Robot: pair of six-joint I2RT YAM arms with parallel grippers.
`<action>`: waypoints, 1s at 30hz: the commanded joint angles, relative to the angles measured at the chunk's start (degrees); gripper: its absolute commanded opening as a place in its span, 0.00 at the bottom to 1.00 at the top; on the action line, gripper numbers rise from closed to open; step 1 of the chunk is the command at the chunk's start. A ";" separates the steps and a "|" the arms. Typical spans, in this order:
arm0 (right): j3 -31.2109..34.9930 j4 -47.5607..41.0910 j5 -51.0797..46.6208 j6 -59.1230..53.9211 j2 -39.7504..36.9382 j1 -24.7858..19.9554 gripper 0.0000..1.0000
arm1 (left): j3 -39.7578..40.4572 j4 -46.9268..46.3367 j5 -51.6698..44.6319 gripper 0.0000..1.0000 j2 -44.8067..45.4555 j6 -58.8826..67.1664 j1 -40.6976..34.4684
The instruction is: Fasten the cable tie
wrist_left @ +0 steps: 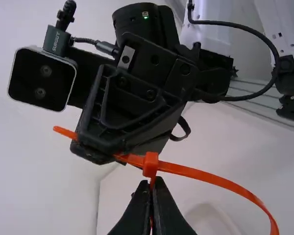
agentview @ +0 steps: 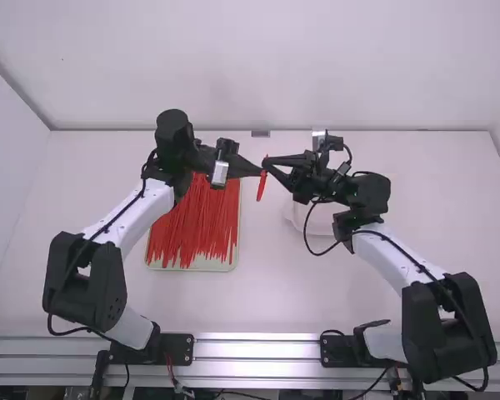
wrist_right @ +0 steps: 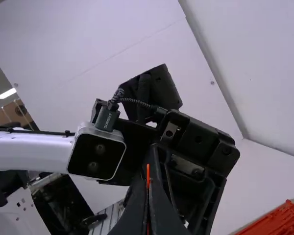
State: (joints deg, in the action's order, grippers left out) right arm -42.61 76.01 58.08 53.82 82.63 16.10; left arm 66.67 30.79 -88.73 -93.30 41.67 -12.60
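Under right gripper (wrist_left: 95,152), tie (wrist_left: 196,172) half hidden

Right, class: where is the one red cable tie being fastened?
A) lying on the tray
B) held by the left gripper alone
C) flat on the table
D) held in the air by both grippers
D: the cable tie is pinched by the left gripper and the right gripper above the table.
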 commanded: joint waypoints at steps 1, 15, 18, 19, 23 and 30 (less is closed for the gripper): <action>0.15 2.12 -1.11 1.01 -0.28 0.00 0.00 | -0.76 -1.29 0.24 0.02 -0.02 0.42 -0.33; 0.15 3.63 -1.38 1.88 -0.28 -1.99 0.00 | -8.11 -14.64 2.86 0.02 -0.02 17.03 -0.26; 0.15 3.76 -1.53 1.95 -0.28 -2.58 0.00 | -10.91 -14.25 2.82 0.02 -0.02 18.25 -0.17; 0.15 3.76 -1.79 1.90 -0.28 -2.71 0.00 | -13.03 -13.11 2.84 0.02 -0.02 18.18 -0.35; 0.15 4.59 -1.92 1.92 -0.33 -2.73 0.00 | -17.90 -9.86 2.82 0.02 -0.02 18.18 -0.52; -1.11 4.59 -0.85 2.34 -0.33 -4.11 0.00 | -25.00 -4.63 2.82 0.02 -0.02 17.70 -0.52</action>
State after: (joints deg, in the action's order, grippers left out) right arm -41.50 79.02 61.93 55.55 83.26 13.67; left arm 44.62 26.61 -86.76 -92.99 58.54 -12.75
